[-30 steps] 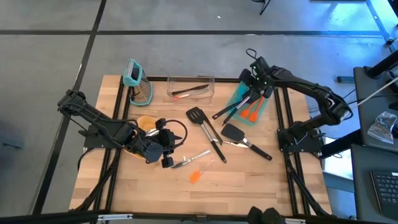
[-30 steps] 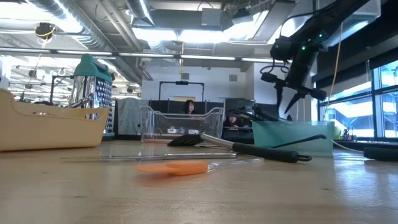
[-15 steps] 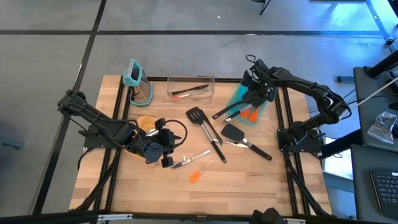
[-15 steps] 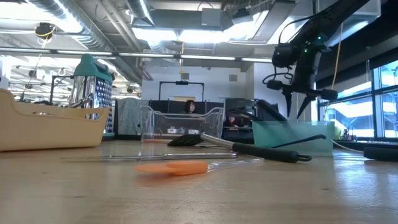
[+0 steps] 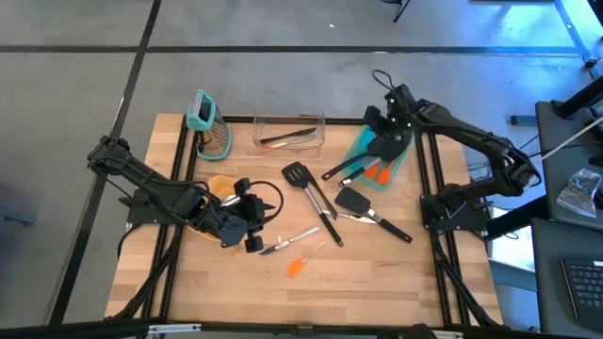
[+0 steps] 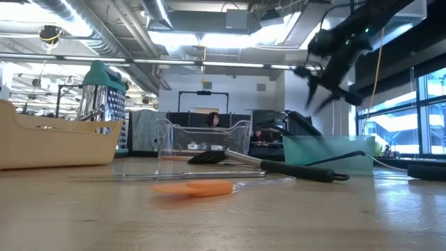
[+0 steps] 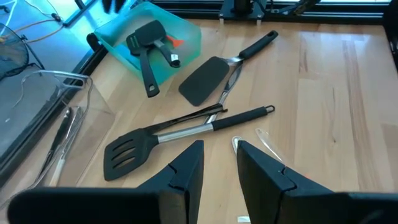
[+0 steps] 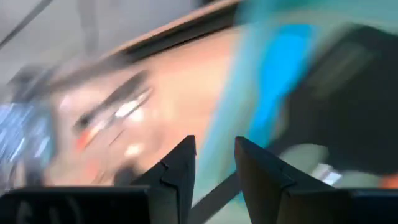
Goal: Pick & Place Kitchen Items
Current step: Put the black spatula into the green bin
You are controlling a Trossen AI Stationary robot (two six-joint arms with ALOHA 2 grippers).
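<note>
Kitchen items lie on the wooden table. A black slotted turner (image 5: pixel 311 193) and a black solid turner (image 5: pixel 363 205) are at the middle. An orange spatula with a clear handle (image 5: pixel 301 261) and a thin metal piece (image 5: pixel 283 245) lie nearer the front. A teal bin (image 5: pixel 363 141) at the far right holds a black turner (image 7: pixel 146 40) and orange spatulas (image 5: pixel 379 172). My right gripper (image 5: pixel 388 132) hovers over this bin, open and holding nothing. My left gripper (image 5: pixel 252 231) waits left of centre above the table, open and holding nothing.
A clear box (image 5: pixel 288 134) with tongs stands at the far edge. A teal-topped grater (image 5: pixel 209 127) is at the far left, with a tan bowl (image 5: pixel 221 185) beside my left arm. People sit in the room behind the table (image 6: pixel 211 120).
My right gripper has risen a little above the teal bin and rolled about its own axis, and it shows blurred now. The utensils on the table lie as before.
</note>
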